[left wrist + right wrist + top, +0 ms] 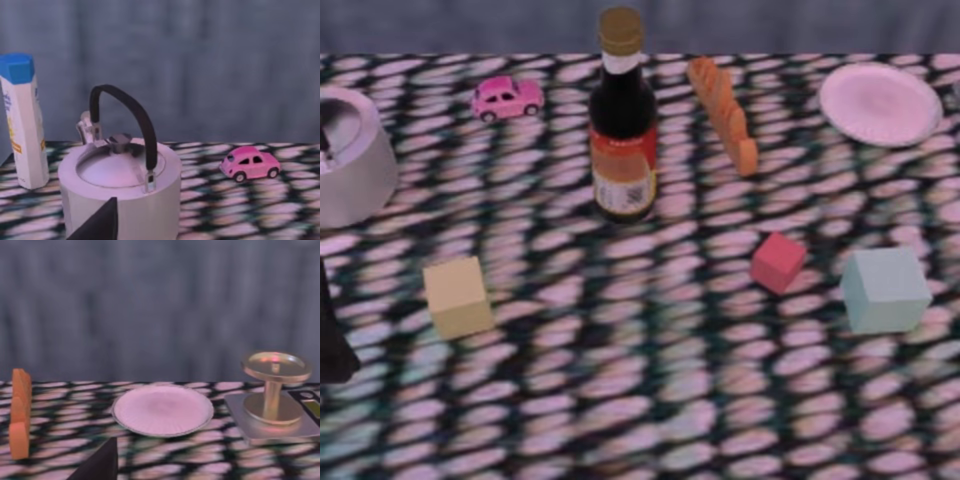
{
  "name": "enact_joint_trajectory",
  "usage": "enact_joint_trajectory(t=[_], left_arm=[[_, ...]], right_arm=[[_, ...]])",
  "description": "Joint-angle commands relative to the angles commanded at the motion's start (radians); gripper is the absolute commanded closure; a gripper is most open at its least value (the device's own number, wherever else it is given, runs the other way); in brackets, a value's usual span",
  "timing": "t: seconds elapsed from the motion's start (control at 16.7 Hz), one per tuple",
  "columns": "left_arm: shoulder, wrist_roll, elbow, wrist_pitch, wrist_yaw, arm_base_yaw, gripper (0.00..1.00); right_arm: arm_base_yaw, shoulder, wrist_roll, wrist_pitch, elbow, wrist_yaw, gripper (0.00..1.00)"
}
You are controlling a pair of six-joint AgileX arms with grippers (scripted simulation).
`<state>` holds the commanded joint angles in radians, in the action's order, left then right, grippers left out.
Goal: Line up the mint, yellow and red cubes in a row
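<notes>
The yellow cube (458,296) sat at the table's (650,400) left, well apart from the red cube (778,262) and the mint cube (884,290) – near each other at the right. All three stood slightly askew (cubes, so no long axis). Neither tool's opening could be told; the left arm (332,340) waited at the left edge.

The kettle (350,160) is cut off at the top view's left edge. Only 1 dark tip of each pincer shows, so I cannot tell if they are open.
</notes>
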<state>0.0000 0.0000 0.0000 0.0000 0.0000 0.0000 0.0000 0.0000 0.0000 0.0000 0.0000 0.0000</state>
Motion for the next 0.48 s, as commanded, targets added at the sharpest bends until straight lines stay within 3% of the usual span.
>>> enact_joint_trajectory(t=[0.24,0.48], left_arm=[[0.000,0.000,0.000,0.000,0.000,0.000,0.00],[0.000,0.000,0.000,0.000,0.000,0.000,0.00]], right_arm=[[0.009,0.030,-0.008,-0.019,0.030,-0.001,0.00],[0.054,0.219,-0.053,-0.132,0.215,-0.002,0.00]])
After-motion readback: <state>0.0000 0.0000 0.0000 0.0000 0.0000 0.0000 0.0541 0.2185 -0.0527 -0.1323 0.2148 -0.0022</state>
